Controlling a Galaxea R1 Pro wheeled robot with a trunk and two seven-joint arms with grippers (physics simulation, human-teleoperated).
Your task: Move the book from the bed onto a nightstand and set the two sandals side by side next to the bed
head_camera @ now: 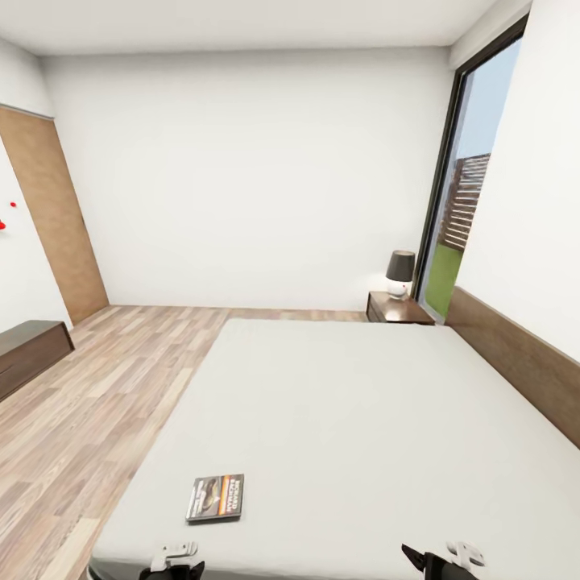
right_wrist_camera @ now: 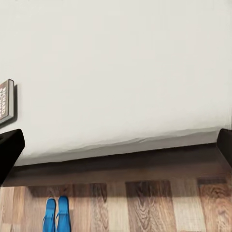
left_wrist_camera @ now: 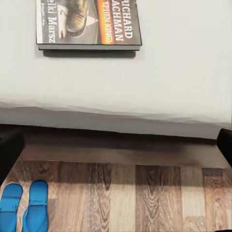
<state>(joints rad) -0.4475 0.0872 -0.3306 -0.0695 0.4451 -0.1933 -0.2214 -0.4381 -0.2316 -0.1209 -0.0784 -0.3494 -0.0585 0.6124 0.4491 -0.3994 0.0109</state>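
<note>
1. Left gripper [left_wrist_camera: 116, 145]: dark fingertips sit at the two side edges of the left wrist view, wide apart, nothing between them. Spread, empty. In the head view it shows at the lower edge, over the near edge of the bed.
2. Right gripper [right_wrist_camera: 116, 145]: same arrangement, fingertips at opposite edges of the right wrist view, spread and empty. It sits at the lower edge of the head view, toward the right.
3. Book [head_camera: 216, 498]: lies flat on the mattress, near the near edge of the bed, just ahead of the left gripper. Cover up, dark with an orange band and white lettering. No contact with either gripper.
4. Bed [head_camera: 346, 403]: pale mattress, dark wood frame; headboard [head_camera: 524, 362] runs along the right wall.
5. Sandals [left_wrist_camera: 24, 205]: two blue ones, side by side on the plank floor [head_camera: 89, 403], close to the bed frame, below the left gripper.
6. Nightstand [head_camera: 396, 308]: dark, at the far corner of the bed beside the window [head_camera: 463, 185]. A lamp [head_camera: 399, 272] with a dark shade stands on it.
7. Long dark bench [head_camera: 28, 354] against the left wall; a wooden door [head_camera: 56, 217] beyond it.
</note>
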